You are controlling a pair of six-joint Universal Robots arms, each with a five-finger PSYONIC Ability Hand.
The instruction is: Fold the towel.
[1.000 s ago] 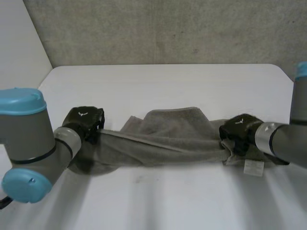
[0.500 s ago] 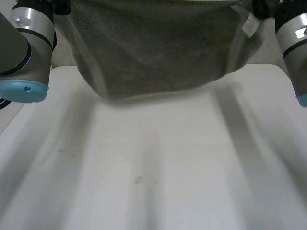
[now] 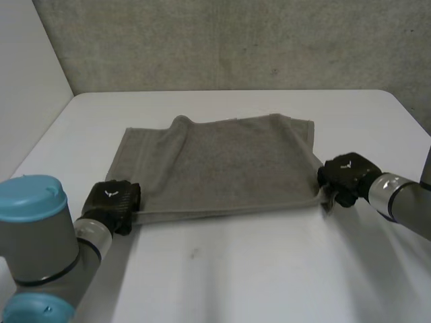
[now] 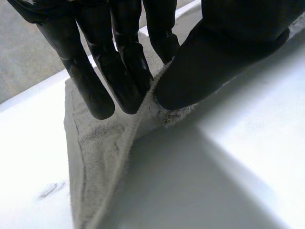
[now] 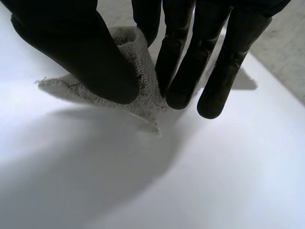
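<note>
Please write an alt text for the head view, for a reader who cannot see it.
A grey towel lies spread on a white table. The black left hand pinches its near left corner, and the right hand pinches its near right corner.

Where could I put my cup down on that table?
Bare table lies in front of the towel, between the left hand and right hand, and behind it along the far edge. Crowded: the towel's near corners, which those hands pinch.
</note>
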